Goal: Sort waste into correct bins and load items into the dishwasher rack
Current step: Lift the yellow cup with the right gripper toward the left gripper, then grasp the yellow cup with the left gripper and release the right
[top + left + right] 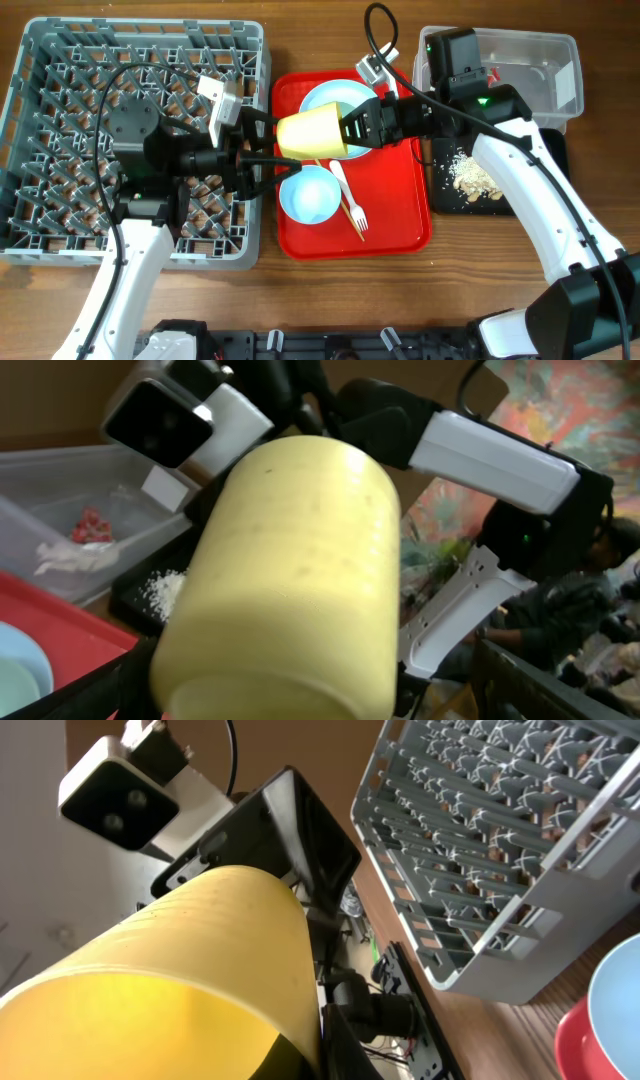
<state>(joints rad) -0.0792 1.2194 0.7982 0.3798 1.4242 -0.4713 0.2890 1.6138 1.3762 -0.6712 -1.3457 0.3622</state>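
The small yellow cup hangs on its side above the red serving tray, between my two grippers. My right gripper is shut on the cup's rim; the right wrist view shows the cup's inside. My left gripper is open, with a finger on either side of the cup's base. One mint bowl and the white fork lie on the tray below. The other mint bowl sits at the tray's back. The grey dishwasher rack is at the left.
The clear tub at the back right holds a red wrapper and a white scrap. Beige crumbs lie in the black tray. The right arm crosses over that tray.
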